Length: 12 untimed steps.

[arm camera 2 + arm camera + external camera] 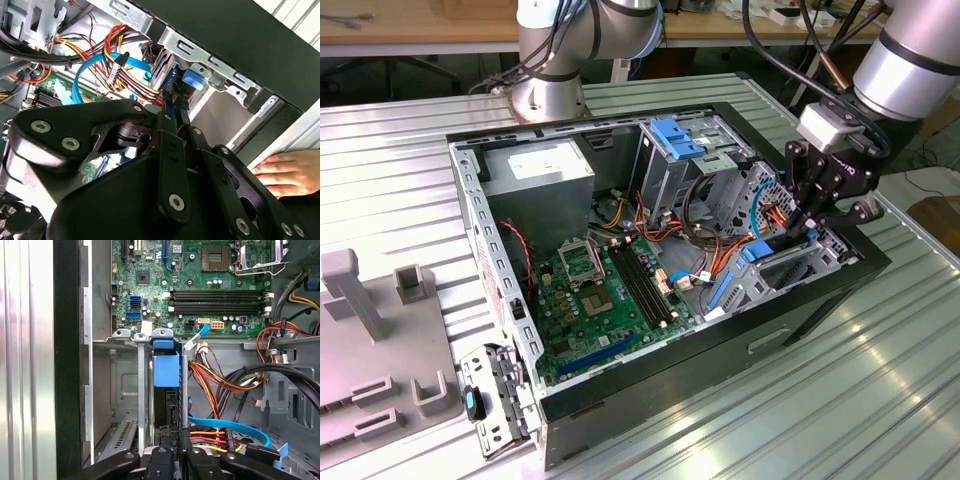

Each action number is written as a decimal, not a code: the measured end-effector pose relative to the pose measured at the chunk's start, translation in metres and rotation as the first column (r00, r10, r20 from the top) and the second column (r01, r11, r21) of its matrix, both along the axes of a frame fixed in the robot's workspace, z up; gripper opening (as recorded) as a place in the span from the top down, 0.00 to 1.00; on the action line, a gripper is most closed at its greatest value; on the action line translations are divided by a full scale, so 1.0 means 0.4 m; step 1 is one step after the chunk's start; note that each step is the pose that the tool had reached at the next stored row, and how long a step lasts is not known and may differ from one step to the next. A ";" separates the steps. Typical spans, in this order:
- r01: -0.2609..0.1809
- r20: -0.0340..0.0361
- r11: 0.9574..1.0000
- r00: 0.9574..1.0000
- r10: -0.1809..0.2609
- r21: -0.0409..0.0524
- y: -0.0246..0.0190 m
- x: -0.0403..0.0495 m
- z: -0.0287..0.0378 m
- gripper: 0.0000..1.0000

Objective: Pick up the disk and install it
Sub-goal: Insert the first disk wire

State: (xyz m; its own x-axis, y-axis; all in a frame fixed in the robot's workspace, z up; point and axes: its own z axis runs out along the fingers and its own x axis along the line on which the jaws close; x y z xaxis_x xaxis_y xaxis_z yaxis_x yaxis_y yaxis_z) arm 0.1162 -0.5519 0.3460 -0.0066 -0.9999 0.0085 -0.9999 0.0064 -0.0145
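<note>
Gripper fingers are pinched shut on the disk, which I see standing on edge in its blue carrier, set down into the metal drive bay at the computer case's corner, at the exterior view's right. Coloured cables run just beside it. A person's hand rests outside the case wall.

The flat dark grey metal hard drive in its bright blue plastic carrier frame is standing on edge, slotted down between the two upright metal rails of the drive bay inside the open computer case. In the first wrist view you mostly see the blue frame's end, with the dark drive body running below it. In the exterior view its blue end pokes out near the case's right wall.
</note>
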 end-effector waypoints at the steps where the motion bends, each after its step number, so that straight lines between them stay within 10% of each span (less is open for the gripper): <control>1: 0.000 0.000 1.000 1.000 0.000 -0.001 0.001 0.000 0.000 0.84; 12: 0.000 0.000 1.000 1.000 0.000 -0.008 0.002 0.000 -0.002 0.84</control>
